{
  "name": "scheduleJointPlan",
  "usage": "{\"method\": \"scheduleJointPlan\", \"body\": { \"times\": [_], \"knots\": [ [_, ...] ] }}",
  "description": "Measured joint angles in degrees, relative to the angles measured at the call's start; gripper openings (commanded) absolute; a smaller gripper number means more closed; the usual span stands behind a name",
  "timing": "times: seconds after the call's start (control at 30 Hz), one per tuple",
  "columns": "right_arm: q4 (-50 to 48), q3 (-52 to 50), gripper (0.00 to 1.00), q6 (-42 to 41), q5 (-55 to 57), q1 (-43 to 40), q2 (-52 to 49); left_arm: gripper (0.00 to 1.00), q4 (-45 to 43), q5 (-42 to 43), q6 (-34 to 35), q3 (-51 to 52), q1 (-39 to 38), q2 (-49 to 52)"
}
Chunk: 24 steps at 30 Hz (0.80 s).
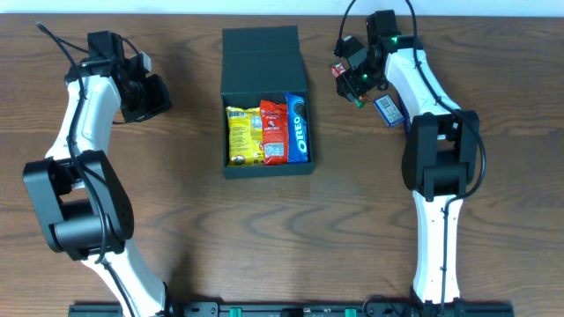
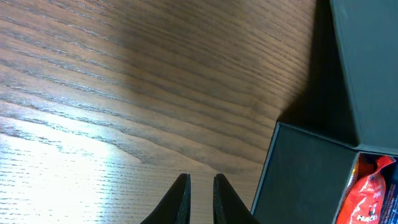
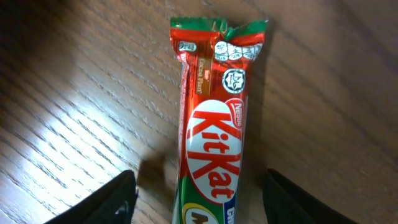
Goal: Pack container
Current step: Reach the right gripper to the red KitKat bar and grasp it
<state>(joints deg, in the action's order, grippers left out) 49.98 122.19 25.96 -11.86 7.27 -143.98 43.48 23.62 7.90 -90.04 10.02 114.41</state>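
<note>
Three packets [image 1: 273,132] in container [image 1: 260,55]; right gripper [image 3: 202,196] spread wide astride KitKat bar [image 3: 212,118]; left gripper [image 2: 201,182] pinched narrow, empty.

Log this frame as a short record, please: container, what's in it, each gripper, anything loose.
container: lid open, mid-table
contents: yellow packet, red packet, Oreo packet
left gripper: shut, empty, left of container
right gripper: open, astride KitKat bar lying on table
other loose item: blue packet, right of container
</note>
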Motion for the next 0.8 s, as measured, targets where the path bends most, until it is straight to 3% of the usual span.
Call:
{"method": "scheduleJointPlan", "body": {
  "times": [0.17,0.43,0.8],
  "knots": [
    [-0.02,0.0,0.41,-0.24,0.2,-0.02,-0.02,0.15,-0.02,-0.02,0.0,0.0,0.0,0.0],
    [-0.04,0.0,0.24,-1.64,1.01,-0.02,-0.02,0.15,0.0,0.0,0.0,0.0,0.0,0.0],
    [5.51,4.48,0.14,-4.17,1.14,0.0,-0.94,0.15,-0.02,-0.02,0.0,0.0,0.0,0.0]
  ]
}}
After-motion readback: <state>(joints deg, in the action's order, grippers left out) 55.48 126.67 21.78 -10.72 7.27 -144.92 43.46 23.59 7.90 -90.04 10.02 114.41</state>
